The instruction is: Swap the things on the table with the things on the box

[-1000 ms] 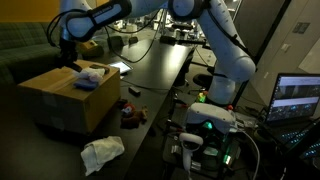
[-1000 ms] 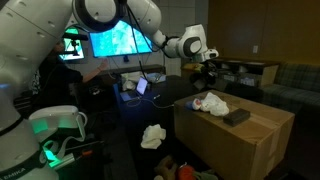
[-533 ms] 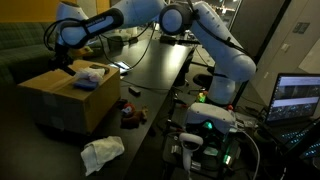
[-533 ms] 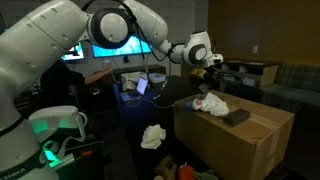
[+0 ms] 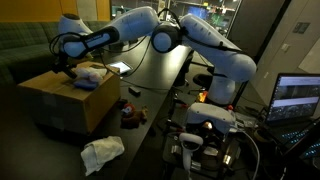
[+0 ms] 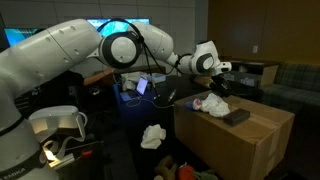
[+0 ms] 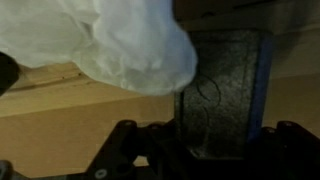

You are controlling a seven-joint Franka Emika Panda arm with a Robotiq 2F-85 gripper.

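Note:
The tan cardboard box (image 5: 55, 100) (image 6: 240, 145) stands on the black table (image 5: 150, 70). On its flat top lie a white crumpled cloth (image 5: 91, 72) (image 6: 211, 102) (image 7: 100, 45) and a flat dark thing (image 5: 85, 85) (image 6: 237, 117). My gripper (image 5: 66, 66) (image 6: 219, 88) (image 7: 205, 150) hangs just above the box top next to the cloth. It is empty, above a dark grey slab with a blue edge (image 7: 225, 90), which lies on the box top in the wrist view.
On the table in front of the box lie a white rag (image 5: 102, 152) (image 6: 152, 135) and a small dark toy (image 5: 131, 114). Lit monitors (image 6: 115, 40) and cables stand on the table behind. A laptop (image 5: 297, 98) sits beside the robot base.
The arm has moved a little over the box and lowered towards the dark slab beside the white cloth. The jaws have stayed shut.

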